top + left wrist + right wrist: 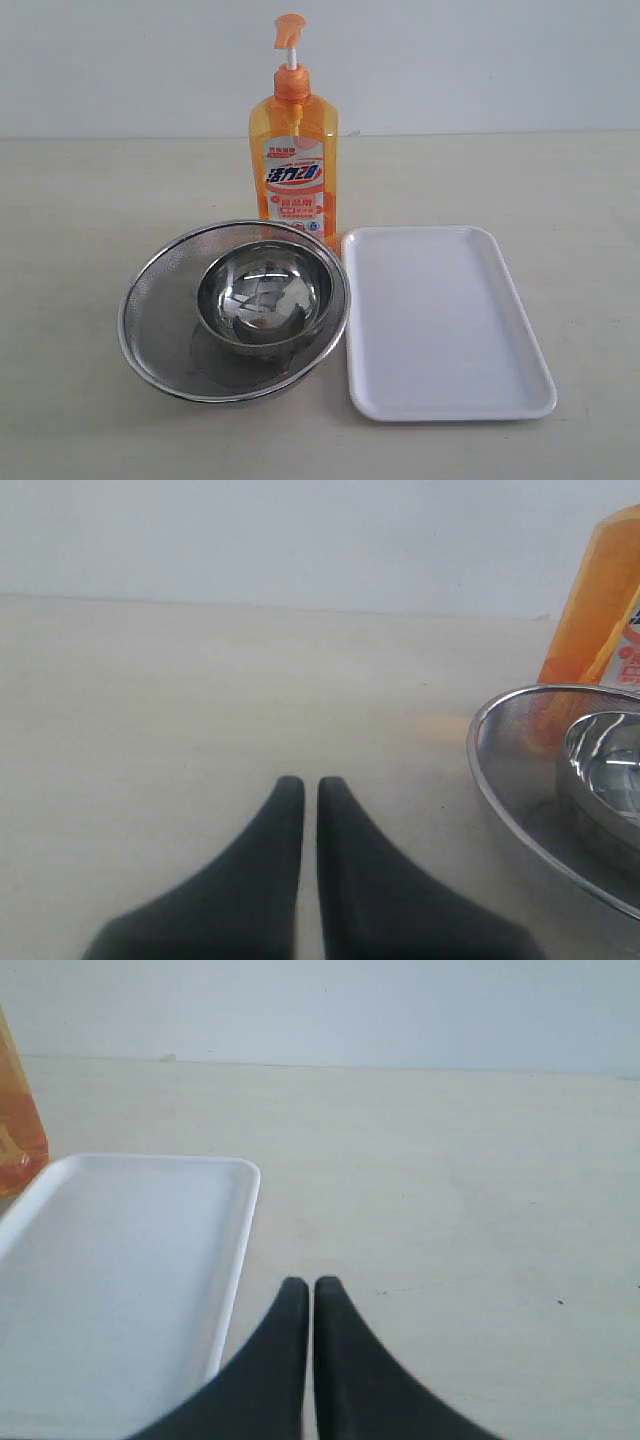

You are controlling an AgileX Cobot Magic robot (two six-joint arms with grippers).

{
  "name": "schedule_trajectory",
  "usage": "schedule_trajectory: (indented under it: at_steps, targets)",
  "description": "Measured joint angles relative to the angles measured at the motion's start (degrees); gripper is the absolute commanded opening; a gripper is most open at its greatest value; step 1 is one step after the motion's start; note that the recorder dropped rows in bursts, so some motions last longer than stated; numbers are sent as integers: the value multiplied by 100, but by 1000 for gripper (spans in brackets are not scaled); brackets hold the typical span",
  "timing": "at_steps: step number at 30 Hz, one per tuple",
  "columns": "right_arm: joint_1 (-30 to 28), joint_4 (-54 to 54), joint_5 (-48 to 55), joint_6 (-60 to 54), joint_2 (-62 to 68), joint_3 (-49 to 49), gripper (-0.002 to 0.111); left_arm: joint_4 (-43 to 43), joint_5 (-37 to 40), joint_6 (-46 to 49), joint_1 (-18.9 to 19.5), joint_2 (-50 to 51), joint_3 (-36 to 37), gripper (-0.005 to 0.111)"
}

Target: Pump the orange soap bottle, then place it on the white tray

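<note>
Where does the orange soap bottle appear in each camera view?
Exterior view: orange soap bottle upright, top centre, behind the mesh bowl.
Left wrist view: cropped at the frame edge, behind that bowl's rim.
Right wrist view: a sliver at the frame edge, beyond the white tray.
Shared landmark: the table meeting the wall.

bowls (160, 320) block btl (293, 165) front, above free
</note>
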Motion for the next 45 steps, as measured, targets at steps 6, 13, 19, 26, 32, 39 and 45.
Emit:
schedule_trajectory:
  at_steps: [6,13,19,26,32,39,45]
  targets:
    - [0,0,0,0,0,0,0,0,0,0,0,0,0,5]
    - [0,0,-128,0,0,0,0,0,0,0,0,0,0,5]
    - [0,0,-992,0,0,0,0,0,0,0,-116,0,0,5]
    - [0,0,-1991,0,0,0,0,0,10,0,-140,0,0,5]
    - [0,0,-2330,0,0,0,0,0,10,0,-140,0,0,5]
    - [0,0,-2302,44,0,0,0,67,-3,0,-140,0,0,5]
    - [0,0,-2223,340,0,0,0,140,-766,0,-140,0,0,5]
